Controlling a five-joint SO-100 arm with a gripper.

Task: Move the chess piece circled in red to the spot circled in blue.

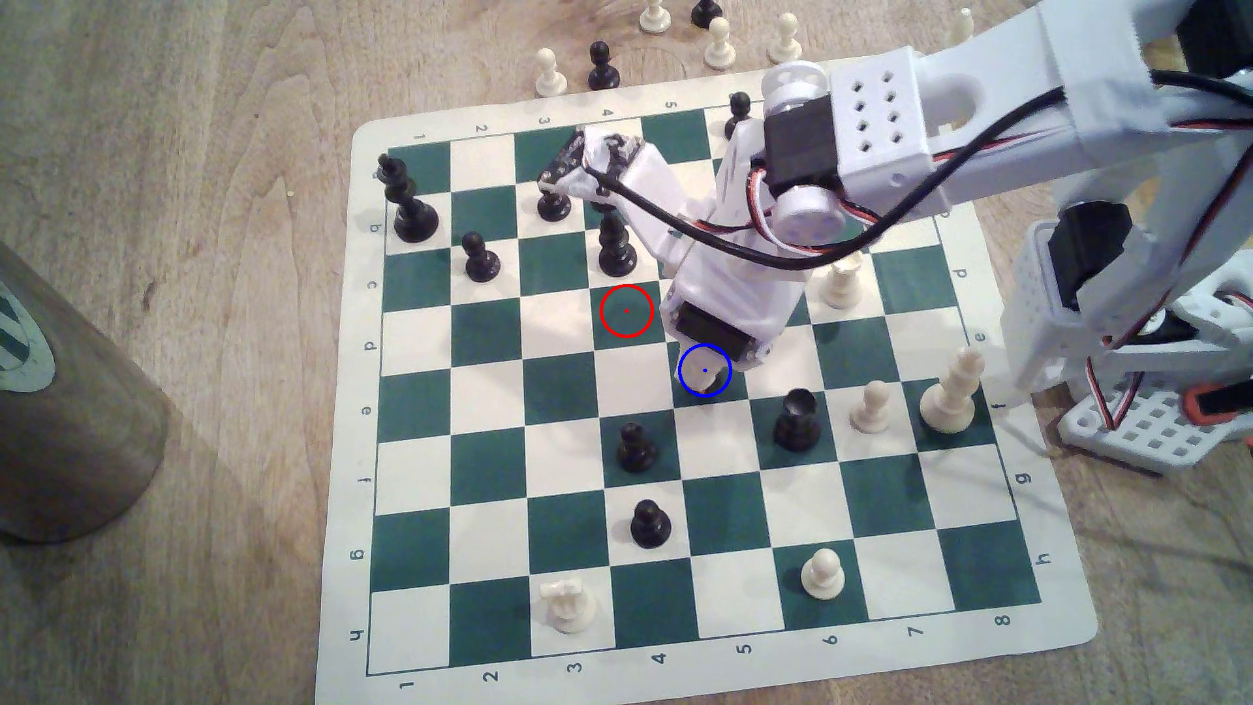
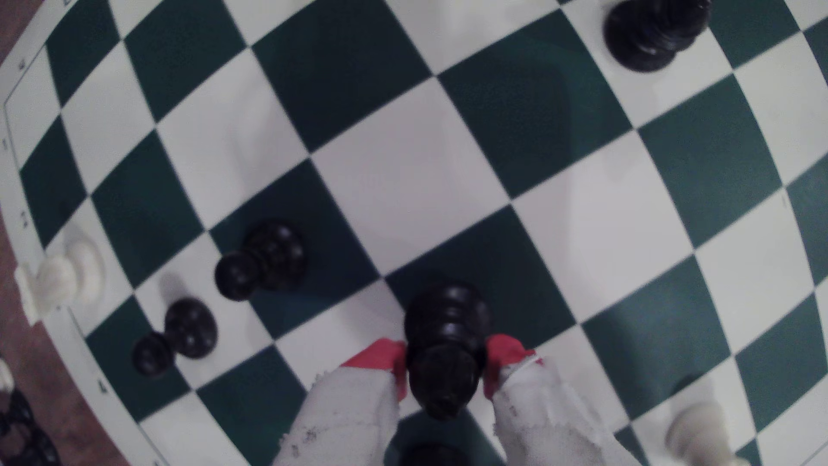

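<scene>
Exterior view: green-and-white vinyl chessboard on a wooden table. On the board I count eight black pieces and five cream ones; six more pieces stand on the table past the board's far edge. The white printed arm reaches over the board centre and hides the fingers; the empty red-ringed green square lies just beside the blue-ringed square, which the arm's head partly covers.

Wrist view: the red-padded fingers are closed on the head of the black ringed bishop-like piece, over a green square. Two black pawns and two cream pieces stand well apart from the bishop-like piece.
</scene>
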